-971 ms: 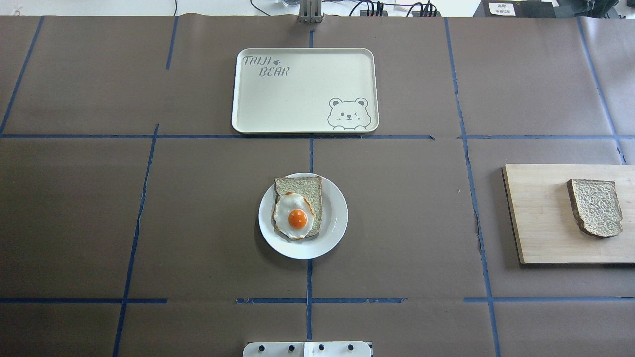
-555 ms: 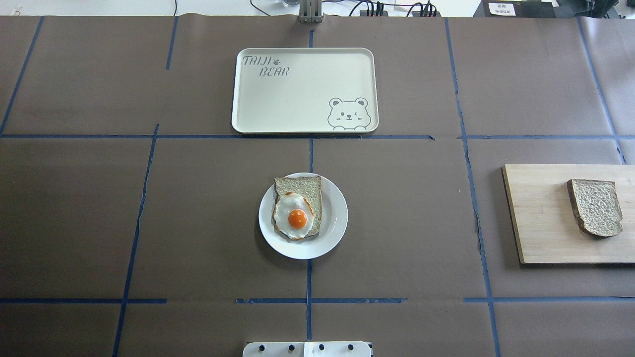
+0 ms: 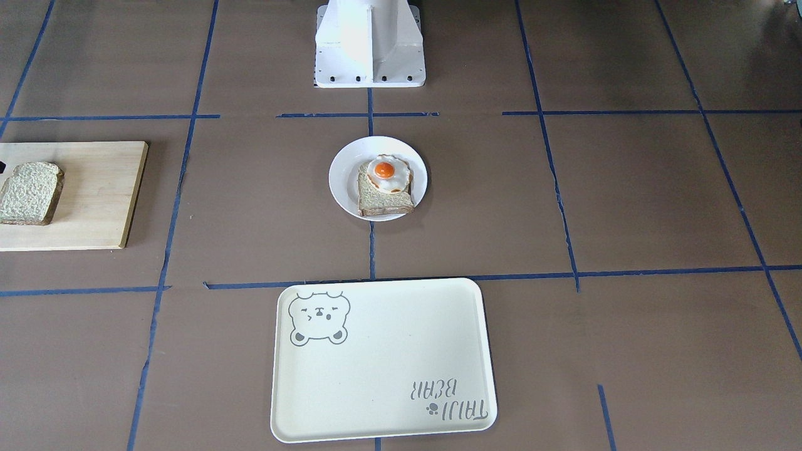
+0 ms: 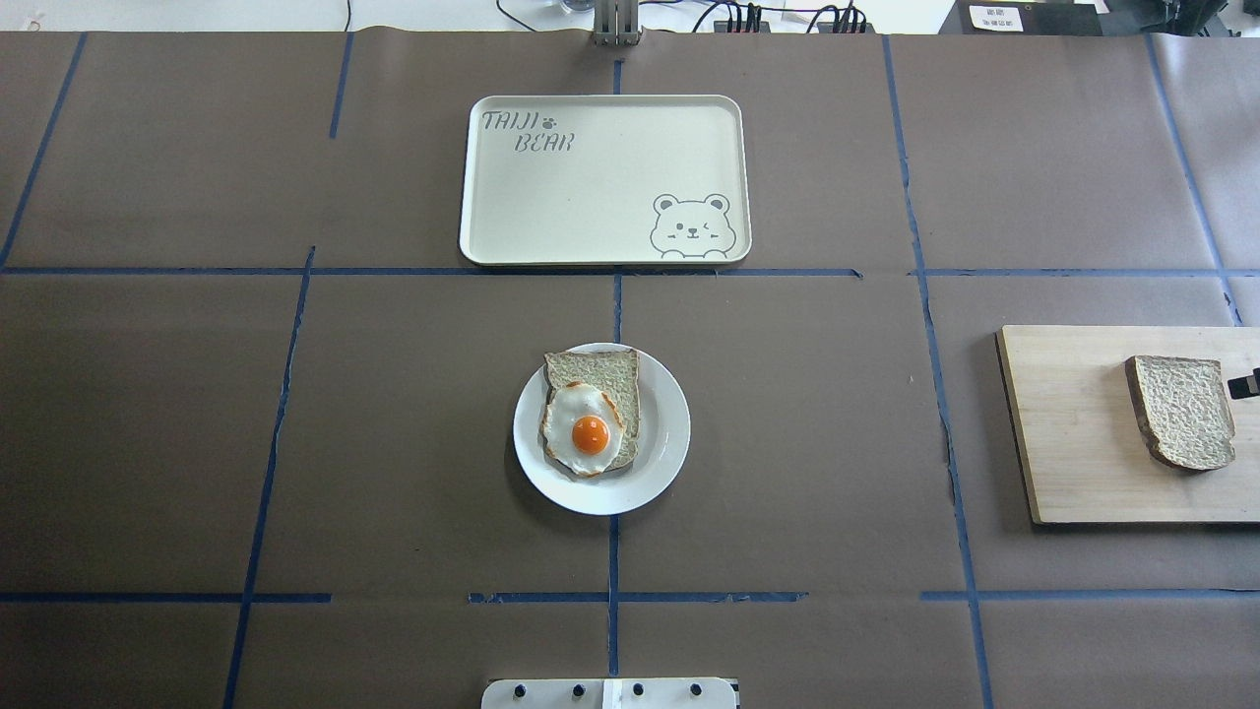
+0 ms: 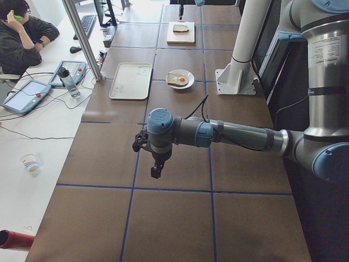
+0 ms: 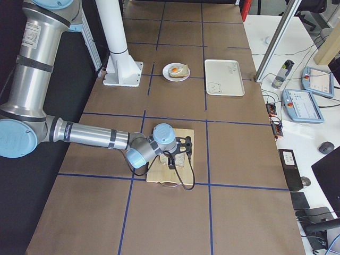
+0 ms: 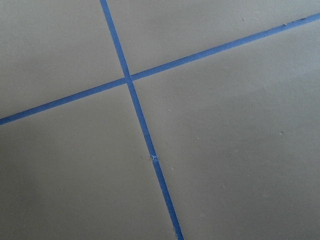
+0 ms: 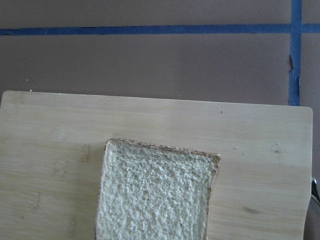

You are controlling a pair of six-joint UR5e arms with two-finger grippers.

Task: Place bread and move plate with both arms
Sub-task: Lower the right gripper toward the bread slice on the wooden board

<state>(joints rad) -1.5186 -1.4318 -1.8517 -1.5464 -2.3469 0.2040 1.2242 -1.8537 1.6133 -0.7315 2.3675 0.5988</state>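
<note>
The plain bread slice (image 4: 1181, 411) lies on a wooden board (image 4: 1073, 433) at the right edge; it also shows in the front view (image 3: 28, 191) and at the bottom of the right wrist view (image 8: 155, 192). The small white plate (image 4: 664, 438) sits mid-table and holds another slice with a fried egg (image 4: 591, 418). My right gripper (image 6: 178, 152) hovers over the bread on the board; only a black tip (image 4: 1248, 384) shows overhead, and I cannot tell its state. My left gripper (image 5: 156, 170) hangs over bare table far from the plate; I cannot tell its state.
A cream bear tray (image 4: 600, 177) lies beyond the plate, across a blue tape line. The white pedestal (image 3: 369, 44) stands across the plate from the tray. A person (image 5: 22, 33) sits at a side desk with tablets and a bottle.
A black tip of the right gripper has come into the overhead view at the right edge, next to the bread. Bread, plate and tray have not moved.
</note>
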